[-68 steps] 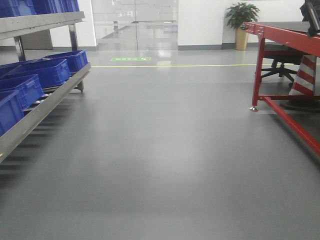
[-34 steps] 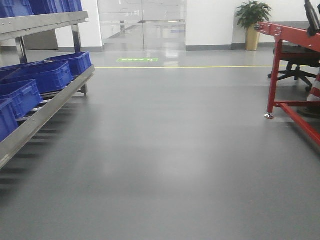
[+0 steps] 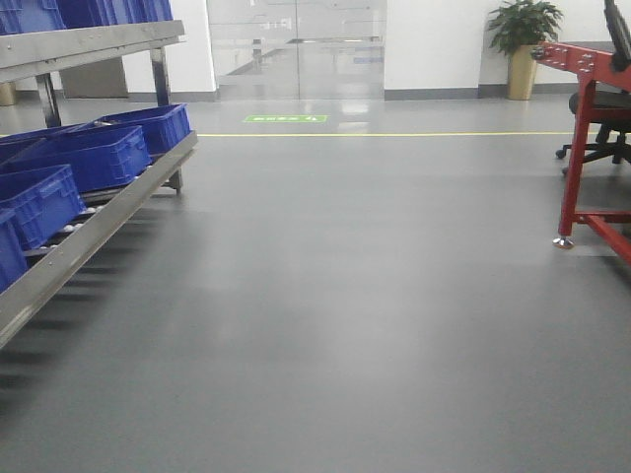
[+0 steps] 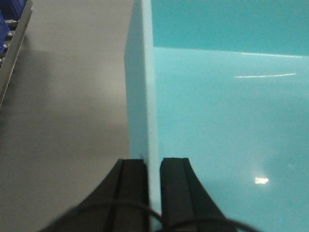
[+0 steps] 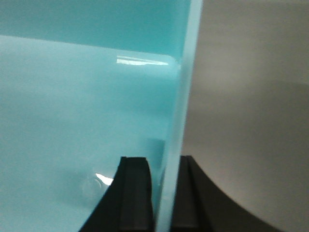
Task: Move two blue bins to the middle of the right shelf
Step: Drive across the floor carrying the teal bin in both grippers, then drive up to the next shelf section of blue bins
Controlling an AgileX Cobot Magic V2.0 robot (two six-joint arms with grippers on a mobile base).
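Currently the left gripper (image 4: 153, 164) clamps one thin wall of the pale blue bin (image 4: 227, 125), and the right gripper (image 5: 164, 164) clamps the opposite wall. A jolt from the base could let it slip or tilt. Beneath the bin is smooth grey floor (image 3: 345, 296). Ahead of it stand a stocked rack (image 3: 99, 219), a red frame (image 3: 580, 138) and glass doors (image 3: 296, 44).

My left gripper (image 4: 153, 162) ends in two matte black fingers (image 4: 133, 188), flat slabs with squared tips, one on each side of the bin wall (image 4: 144, 96). Away from that wall, each slab is backed by a black piece that flares outward in a curve. A thin black cable (image 4: 116, 205) loops across their bases. My right gripper (image 5: 166, 162) has the same black slab fingers (image 5: 136, 193) with flared backing.
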